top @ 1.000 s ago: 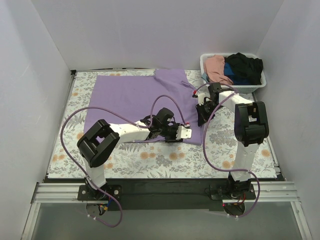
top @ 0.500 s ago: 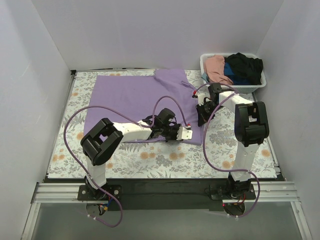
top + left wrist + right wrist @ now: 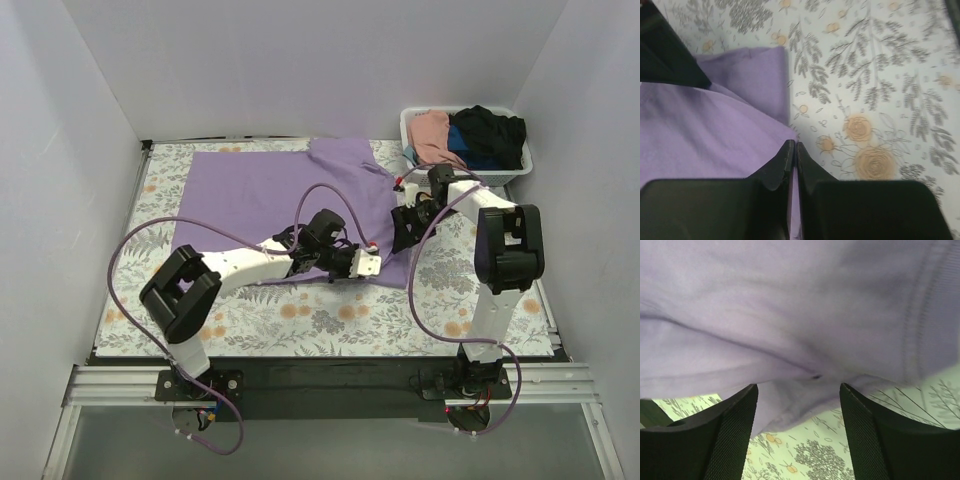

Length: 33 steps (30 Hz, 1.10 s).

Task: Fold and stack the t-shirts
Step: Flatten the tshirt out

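A large lavender t-shirt (image 3: 265, 195) lies spread flat on the flowered table. My left gripper (image 3: 371, 265) is at the shirt's near right corner, shut on the hem; in the left wrist view a strip of purple cloth (image 3: 705, 135) runs between the closed jaws (image 3: 792, 146). My right gripper (image 3: 403, 236) stands open at the shirt's right edge. In the right wrist view the lavender cloth (image 3: 790, 305) bunches just ahead of the spread fingers (image 3: 799, 392), with nothing gripped. More t-shirts, pink (image 3: 434, 135), black (image 3: 492, 130) and blue (image 3: 462, 147), lie heaped in the basket.
The white slatted basket (image 3: 508, 172) stands at the back right corner, right beside my right arm. White walls close in the table on three sides. Flowered tablecloth (image 3: 480, 270) shows in front of and to the right of the shirt.
My left jaws have closed on the shirt's hem and the left elbow has swung out to the left. My right jaws have gone from shut to open at the shirt's edge.
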### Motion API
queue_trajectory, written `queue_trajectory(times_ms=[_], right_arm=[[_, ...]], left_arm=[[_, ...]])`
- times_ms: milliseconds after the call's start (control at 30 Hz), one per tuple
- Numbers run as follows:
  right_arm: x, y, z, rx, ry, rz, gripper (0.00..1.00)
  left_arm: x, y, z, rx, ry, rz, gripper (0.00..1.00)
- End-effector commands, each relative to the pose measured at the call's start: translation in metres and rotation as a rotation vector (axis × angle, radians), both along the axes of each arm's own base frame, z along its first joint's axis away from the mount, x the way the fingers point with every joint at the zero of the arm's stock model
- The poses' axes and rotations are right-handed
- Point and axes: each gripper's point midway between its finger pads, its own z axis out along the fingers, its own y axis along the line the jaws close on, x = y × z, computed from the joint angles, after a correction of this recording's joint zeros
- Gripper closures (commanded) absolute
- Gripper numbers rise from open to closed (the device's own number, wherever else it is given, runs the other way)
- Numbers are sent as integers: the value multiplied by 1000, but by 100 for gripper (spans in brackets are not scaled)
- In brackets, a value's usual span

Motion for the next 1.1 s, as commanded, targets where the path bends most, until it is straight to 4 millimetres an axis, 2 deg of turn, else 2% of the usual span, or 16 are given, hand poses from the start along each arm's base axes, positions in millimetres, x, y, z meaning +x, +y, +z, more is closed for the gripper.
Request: queue_trajectory(times_ms=[0, 100, 200, 333, 367, 433, 467, 500, 567, 667, 800, 833, 900, 933, 1033, 1067], right_arm=[[11, -8, 27, 44, -52, -6, 26], [6, -10, 33, 101, -32, -4, 20], [-2, -14, 40, 138, -20, 21, 13], [-8, -23, 34, 85, -13, 37, 15], [-10, -26, 31, 67, -9, 39, 17], [-12, -28, 30, 52, -9, 44, 19], [-14, -27, 31, 55, -7, 46, 20], [-17, -26, 32, 57, -5, 53, 21], [-28, -22, 35, 47, -15, 83, 24], [-42, -12, 41, 6, -56, 152, 27], [-59, 3, 46, -60, -105, 199, 35], [-63, 11, 53, -63, -138, 220, 38], [-72, 17, 53, -75, -133, 231, 41], [-84, 24, 50, -82, -122, 263, 44], [-110, 31, 41, -91, -86, 315, 52], [-116, 33, 40, -86, -80, 327, 53]], left_arm=[[-47, 12, 43, -72, 57, -164, 100], [-78, 31, 39, -38, 86, -268, 100], [-105, 56, 20, 28, 103, -361, 100], [-140, 84, -3, 79, 83, -491, 100], [-156, 96, -13, 101, 57, -529, 100], [-165, 103, -22, 95, -21, -575, 95], [-168, 105, -25, 78, -80, -581, 79], [-168, 106, -26, 69, -101, -578, 74], [-164, 105, -18, 50, -123, -526, 58], [-158, 106, -6, 57, -76, -427, 56], [-139, 104, 31, 1, 49, -205, 57], [-117, 106, 44, -26, 66, -108, 57], [-96, 114, 56, -49, 190, 56, 59], [-66, 126, 67, -71, 215, 180, 61], [-31, 160, 78, -95, 326, 364, 64], [-37, 172, 75, -74, 381, 380, 64]])
